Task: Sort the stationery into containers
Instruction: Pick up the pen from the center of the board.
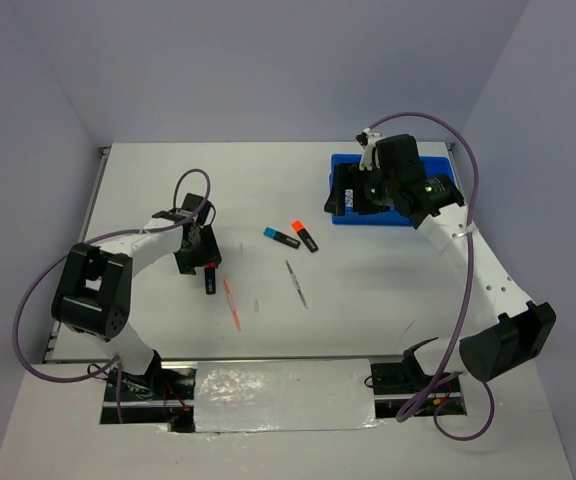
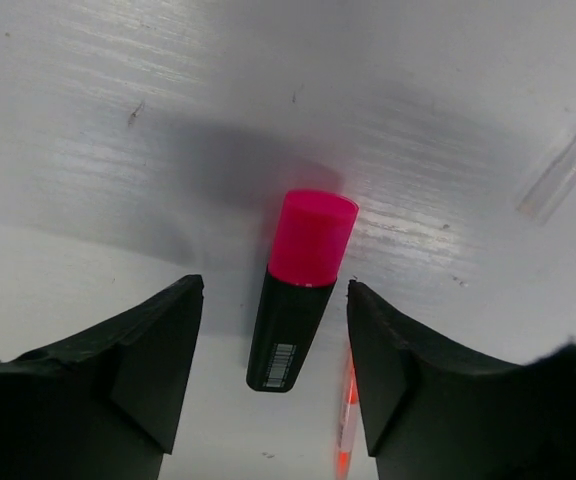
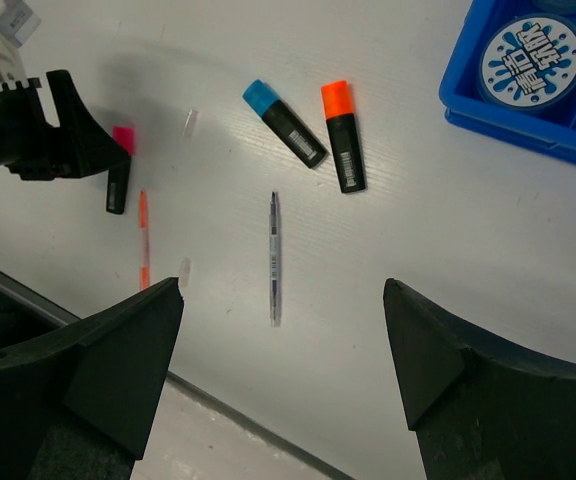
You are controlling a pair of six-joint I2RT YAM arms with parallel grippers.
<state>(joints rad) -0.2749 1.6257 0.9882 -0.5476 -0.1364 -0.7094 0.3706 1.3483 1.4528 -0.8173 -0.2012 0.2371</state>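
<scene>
A black highlighter with a pink cap (image 2: 298,290) lies on the white table between the fingers of my open left gripper (image 2: 275,330), not gripped; it also shows in the top view (image 1: 210,280). A thin orange pen (image 2: 348,425) lies beside it. A blue-capped highlighter (image 3: 286,123), an orange-capped highlighter (image 3: 343,136) and a thin grey pen (image 3: 275,258) lie mid-table. My right gripper (image 3: 281,290) is open and empty, held high near the bright-blue tray (image 1: 378,220). A blue-white tape disc (image 3: 533,55) lies in the tray.
A small clear pen cap (image 2: 558,178) lies to the right of the pink highlighter. Another clear cap (image 3: 183,268) lies by the orange pen (image 3: 144,240). The tray stands at the back right. A metal strip runs along the table's near edge (image 1: 278,385).
</scene>
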